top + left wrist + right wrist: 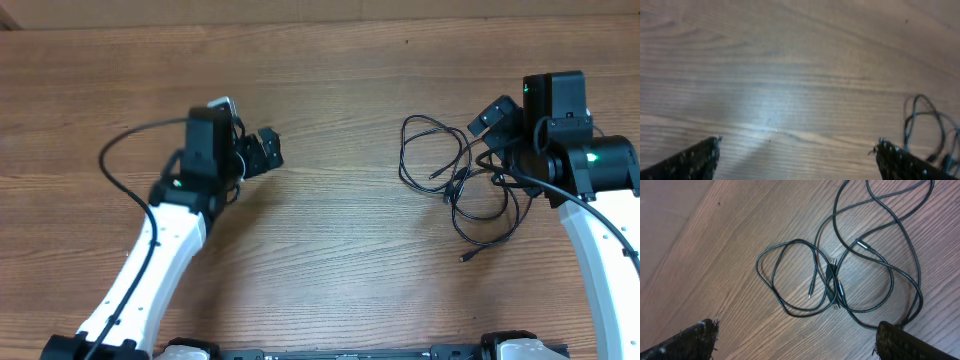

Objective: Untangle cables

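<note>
The cables (455,186) are thin black cords lying in loose overlapping loops on the right half of the wooden table, with small plugs at their ends. In the right wrist view the cables (832,275) cross in a knot just ahead of my right gripper (797,330), which is open with only bare wood between its fingers. Seen from overhead, the right gripper (486,122) hovers at the loops' right edge. My left gripper (272,150) is open over bare table, well left of the cords. In its wrist view the left gripper (799,145) holds nothing, and the cables (925,114) show far right.
Both white arms reach in from the near edge of the wooden table (340,250). A thick black wire (115,150) loops out beside the left arm. One cable plug (466,258) lies nearest the front edge.
</note>
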